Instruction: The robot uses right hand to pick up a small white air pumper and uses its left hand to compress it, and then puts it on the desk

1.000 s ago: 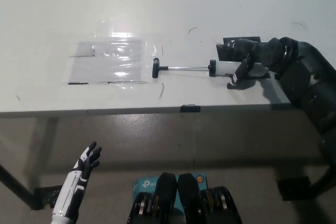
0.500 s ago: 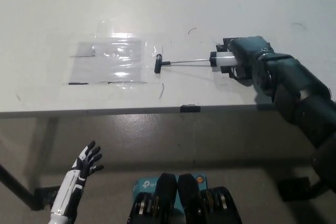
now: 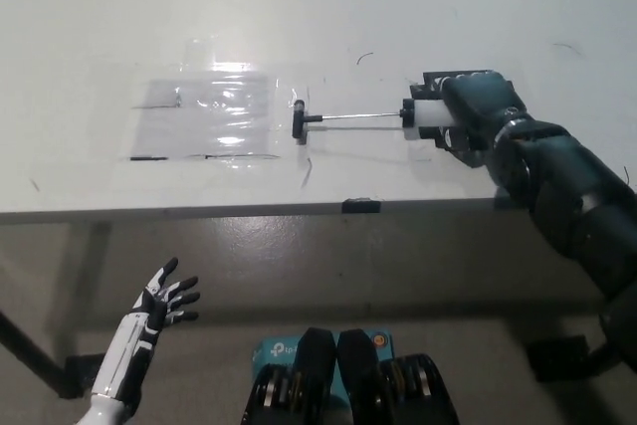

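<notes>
The right hand (image 3: 476, 111) is now closed over the white barrel of the pump (image 3: 398, 119) at the right side of the desk (image 3: 318, 7), its dark fingers wrapped across the top so that only the barrel's left end shows. A second ago that hand lay further right, fingers hooked at the barrel's far end with most of the white body in plain sight; half a second ago it had already swung over the barrel, and since then it has barely shifted. The pump has moved with it: it sat lower on the desk before, its rod level, and now it sits a little further up with the thin rod stretching out to the left and the black T-handle (image 3: 300, 123) at its tip. Whether the barrel is lifted off the surface or touching it, I cannot tell from here. The handle lies just beside the right edge of the clear plastic sheet (image 3: 204, 116) taped flat on the desk, much where it was before. A strip of black tape (image 3: 360, 206) marks the desk's front edge. The left hand (image 3: 164, 296) hangs low at the lower left, below the desk edge and well apart from the pump, fingers spread and holding nothing; it has barely moved from where it was.
</notes>
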`<action>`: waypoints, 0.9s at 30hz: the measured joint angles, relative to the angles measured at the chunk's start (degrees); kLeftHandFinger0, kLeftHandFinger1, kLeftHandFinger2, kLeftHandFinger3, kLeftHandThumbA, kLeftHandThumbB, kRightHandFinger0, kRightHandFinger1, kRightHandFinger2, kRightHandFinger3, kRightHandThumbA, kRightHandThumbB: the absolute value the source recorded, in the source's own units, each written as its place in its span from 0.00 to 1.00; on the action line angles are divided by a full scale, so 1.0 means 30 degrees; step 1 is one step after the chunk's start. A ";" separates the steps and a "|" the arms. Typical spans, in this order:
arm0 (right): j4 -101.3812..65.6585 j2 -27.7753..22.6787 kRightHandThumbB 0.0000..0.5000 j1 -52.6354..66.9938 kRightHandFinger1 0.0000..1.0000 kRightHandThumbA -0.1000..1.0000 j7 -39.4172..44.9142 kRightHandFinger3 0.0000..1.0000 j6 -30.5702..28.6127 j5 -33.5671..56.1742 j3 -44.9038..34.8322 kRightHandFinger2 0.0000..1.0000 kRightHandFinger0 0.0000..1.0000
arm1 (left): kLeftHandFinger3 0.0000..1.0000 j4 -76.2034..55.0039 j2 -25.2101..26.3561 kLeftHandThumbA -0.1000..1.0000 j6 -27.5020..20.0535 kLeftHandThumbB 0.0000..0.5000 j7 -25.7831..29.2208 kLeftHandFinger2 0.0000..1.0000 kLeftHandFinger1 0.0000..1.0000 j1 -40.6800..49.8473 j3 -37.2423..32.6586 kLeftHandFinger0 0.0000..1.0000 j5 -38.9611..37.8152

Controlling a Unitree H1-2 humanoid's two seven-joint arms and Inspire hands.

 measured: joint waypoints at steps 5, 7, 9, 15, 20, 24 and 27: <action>-0.2090 -0.0669 0.22 0.1252 0.53 0.00 -0.0391 0.96 -0.0970 0.0269 -0.1546 0.82 0.04 | 1.00 -0.0185 -0.0128 1.00 -0.0234 0.13 0.0010 1.00 1.00 0.0032 0.0124 0.97 -0.0228; -0.3786 -0.1030 0.23 0.1990 0.53 0.00 -0.0351 0.97 -0.1055 0.0337 -0.2051 0.81 0.04 | 1.00 -0.0517 -0.0231 1.00 -0.0257 0.14 0.0019 1.00 1.00 0.0042 0.0277 1.00 -0.0376; -0.5624 -0.1388 0.19 0.2794 0.45 0.00 -0.0187 0.88 -0.1060 0.0358 -0.2404 0.71 0.01 | 1.00 -0.1065 -0.0374 1.00 -0.0247 0.29 0.0024 1.00 1.00 0.0042 0.0440 1.00 -0.0532; -1.0077 -0.2062 0.24 0.4776 0.56 0.00 0.0539 0.99 -0.0858 0.0348 -0.3019 0.84 0.09 | 1.00 -0.2630 -0.0567 1.00 -0.0204 0.22 0.0076 1.00 1.00 -0.0079 0.0779 1.00 -0.0748; -1.3944 -0.2539 0.28 0.6584 0.53 0.00 0.1461 0.96 -0.0499 0.0326 -0.3109 0.80 0.06 | 1.00 -0.3481 -0.0690 1.00 -0.0133 0.22 0.0115 1.00 1.00 -0.0637 0.1240 1.00 -0.0841; -1.6660 -0.2778 0.33 0.7674 0.49 0.00 0.2241 0.87 -0.0190 0.0324 -0.3116 0.76 0.03 | 1.00 -0.3813 -0.0705 1.00 0.0024 0.15 0.0117 1.00 1.00 -0.1486 0.1519 1.00 -0.0853; -1.8982 -0.2911 0.34 0.8442 0.47 0.00 0.2979 0.85 0.0113 0.0327 -0.3116 0.73 0.00 | 1.00 -0.3891 -0.0716 1.00 0.0228 0.21 0.0119 1.00 1.00 -0.2508 0.1628 1.00 -0.0859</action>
